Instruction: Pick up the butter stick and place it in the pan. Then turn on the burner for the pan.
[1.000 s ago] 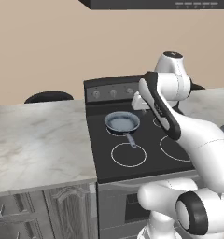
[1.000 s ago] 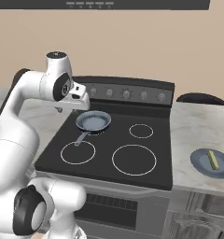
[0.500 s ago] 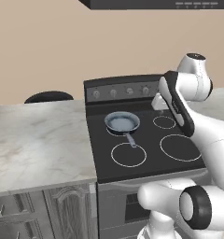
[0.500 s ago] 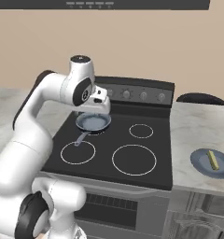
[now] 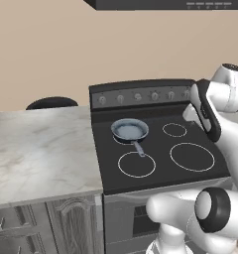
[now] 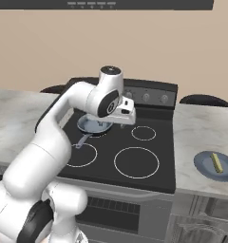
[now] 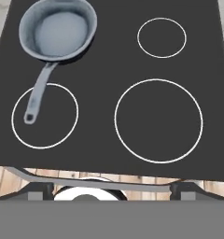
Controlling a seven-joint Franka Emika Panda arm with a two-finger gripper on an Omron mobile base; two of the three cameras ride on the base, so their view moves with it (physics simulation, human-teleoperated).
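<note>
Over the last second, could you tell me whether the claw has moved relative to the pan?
Yes. In the right base view the claw has swung rightward from the pan's left side, past the pan, toward the plate holding the butter stick.

left base view: behind my arm, left side, facing forward and down at the cooktop (image 5: 155, 149).
right base view: same cooktop, from the right.
hand view: near, straight down on the pan (image 7: 58, 30).
</note>
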